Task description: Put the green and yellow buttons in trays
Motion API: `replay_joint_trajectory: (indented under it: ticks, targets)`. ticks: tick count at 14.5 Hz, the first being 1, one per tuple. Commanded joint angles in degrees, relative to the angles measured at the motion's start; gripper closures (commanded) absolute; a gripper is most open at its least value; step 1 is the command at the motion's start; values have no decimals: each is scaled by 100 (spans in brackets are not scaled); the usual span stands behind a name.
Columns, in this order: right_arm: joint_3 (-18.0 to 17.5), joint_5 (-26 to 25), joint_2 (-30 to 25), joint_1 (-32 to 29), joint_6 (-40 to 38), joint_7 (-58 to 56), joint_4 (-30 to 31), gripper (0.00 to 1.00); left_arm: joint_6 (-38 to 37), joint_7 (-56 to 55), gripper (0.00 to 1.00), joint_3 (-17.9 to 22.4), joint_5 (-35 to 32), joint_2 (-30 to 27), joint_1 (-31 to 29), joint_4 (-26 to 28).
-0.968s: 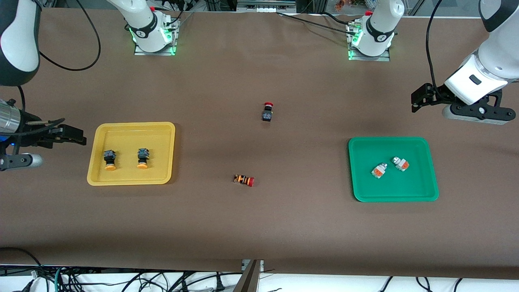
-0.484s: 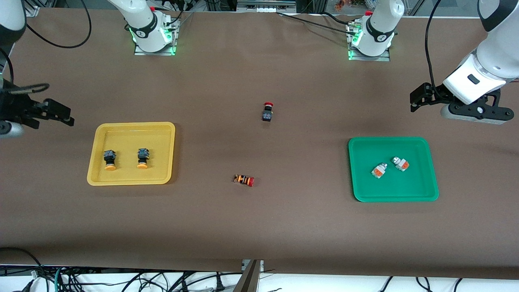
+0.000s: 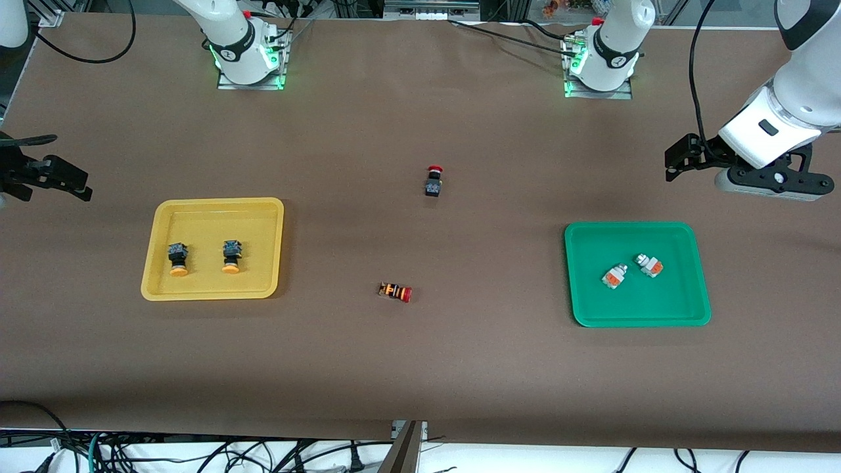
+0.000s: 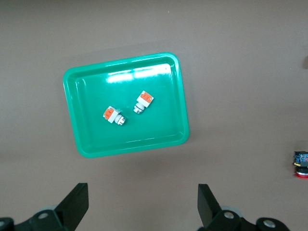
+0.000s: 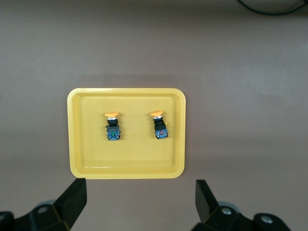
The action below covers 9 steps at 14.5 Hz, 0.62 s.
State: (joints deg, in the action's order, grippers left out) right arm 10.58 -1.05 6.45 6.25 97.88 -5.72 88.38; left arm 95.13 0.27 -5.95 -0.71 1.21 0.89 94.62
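The yellow tray (image 3: 213,205) holds two black-bodied buttons with orange-yellow caps (image 3: 177,258) (image 3: 230,255), side by side and apart. They also show in the right wrist view, in the yellow tray (image 5: 77,144). The green tray (image 3: 690,295) holds two white-bodied buttons with orange blocks (image 3: 613,276) (image 3: 649,264), also seen in the green tray (image 4: 82,130) in the left wrist view. My left gripper (image 3: 680,161) hangs open and empty over bare table beside the green tray; its own view shows the left gripper (image 4: 143,204) wide apart. My right gripper (image 3: 69,179) is open and empty over bare table by the yellow tray, as the right gripper (image 5: 139,197) shows.
A black-bodied button with a red cap (image 3: 433,182) stands mid-table. An orange-striped button with a red cap (image 3: 395,291) lies nearer the front camera. The two arm bases (image 3: 246,56) (image 3: 601,62) stand along the table's robot edge.
My right gripper has drawn back from the yellow tray toward the right arm's end of the table and risen. The left gripper has barely moved. No button has moved.
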Motion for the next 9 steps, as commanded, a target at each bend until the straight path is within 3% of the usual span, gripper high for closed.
replay_joint_trajectory:
  ticks: [1, 9]
  targets:
    - [102, 147, 32, 70, -14, 1, -102, 0, -144, -62, 0, -3, -43, 37, 17, -154]
    - [85, 175, 49, 87, -32, 54, -172, 0, -144, -62, 0, 15, -43, 46, -1, -154]
